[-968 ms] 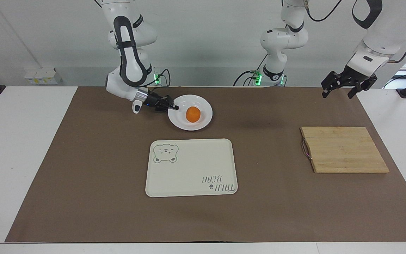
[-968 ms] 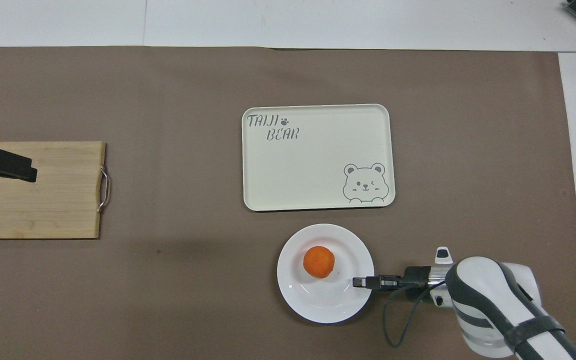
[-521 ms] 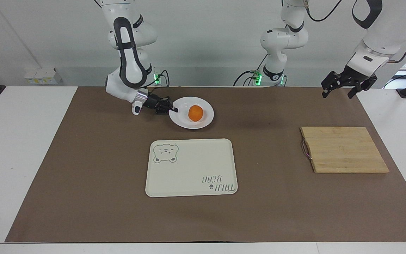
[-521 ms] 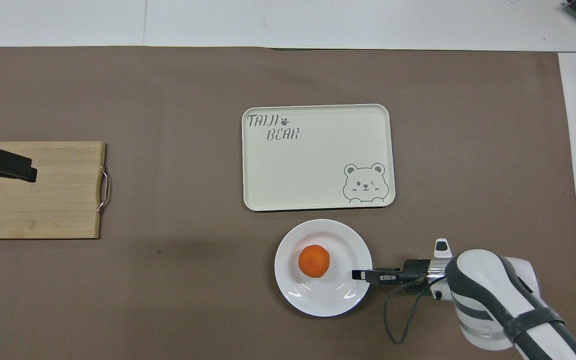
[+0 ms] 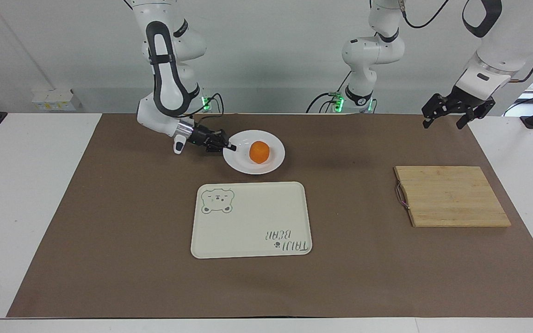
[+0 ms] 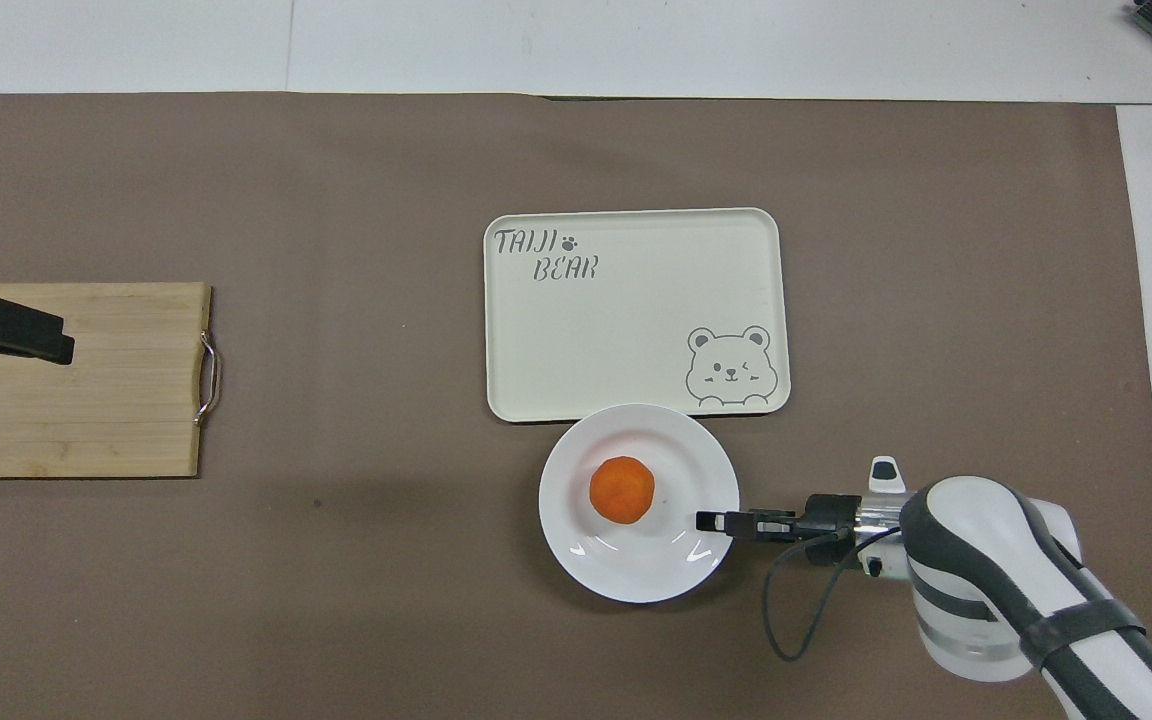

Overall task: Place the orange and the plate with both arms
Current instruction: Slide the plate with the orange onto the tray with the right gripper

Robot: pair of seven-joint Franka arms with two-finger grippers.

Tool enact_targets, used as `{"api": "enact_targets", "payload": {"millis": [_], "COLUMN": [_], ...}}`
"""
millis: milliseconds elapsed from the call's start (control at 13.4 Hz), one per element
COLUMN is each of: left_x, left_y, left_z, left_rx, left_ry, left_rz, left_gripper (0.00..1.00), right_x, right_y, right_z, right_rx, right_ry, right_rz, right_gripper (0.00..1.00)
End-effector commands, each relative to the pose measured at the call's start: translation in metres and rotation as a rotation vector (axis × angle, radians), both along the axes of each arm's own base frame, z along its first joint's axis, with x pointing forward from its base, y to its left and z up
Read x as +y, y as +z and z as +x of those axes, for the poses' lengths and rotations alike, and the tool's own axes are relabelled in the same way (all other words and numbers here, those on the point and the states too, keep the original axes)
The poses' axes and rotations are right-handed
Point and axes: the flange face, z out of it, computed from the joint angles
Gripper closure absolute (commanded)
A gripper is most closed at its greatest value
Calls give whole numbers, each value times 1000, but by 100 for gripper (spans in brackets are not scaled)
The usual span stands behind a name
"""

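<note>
The right gripper (image 5: pixel 230 148) clamps the rim of the plate (image 5: pixel 273 161) just above centre frame in the facing view, the orange (image 5: pixel 259 152) resting on it. The left gripper (image 5: pixel 451 115) hangs at upper right — jaws spread — above the wooden board (image 5: pixel 451 196). The cream tray (image 5: pixel 248 231) sits centre — just below the plate.

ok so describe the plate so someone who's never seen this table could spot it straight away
Start at the big cream bear tray mid-table. Just nearer the robots, the plate is the round glossy white dish carrying the orange, its rim gripped by the right end effector. The tray is rectangular and printed; the plate is round and plain.
</note>
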Motion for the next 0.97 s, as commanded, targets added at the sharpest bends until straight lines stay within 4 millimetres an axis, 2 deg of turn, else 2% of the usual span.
{"api": "enact_targets", "payload": {"millis": [0,223,447,595,744,893], "left_x": [3,3,3,3,3,3], "left_y": [6,6,6,6,6,6], "left_z": [-4,-4,-4,-4,-4,-4], "left_rx": [3,3,5,3,5,3], "left_ry": [-6,-4,-4,-4,-4,-4], "left_rz": [14,14,14,14,14,14], "left_gripper": [0,0,0,0,0,0], "right_x": [9,16,34,28,31,25], "right_y": [18,28,42,44,42,36], "right_z": [26,74,135,167,194,202], "right_rx": [10,44,96,82,66,64], "right_ry": [-42,-81,-100,-127,-137,-146], "right_rz": [41,32,-22,-36,-36,-49], "right_gripper": [100,100,100,100,100,100]}}
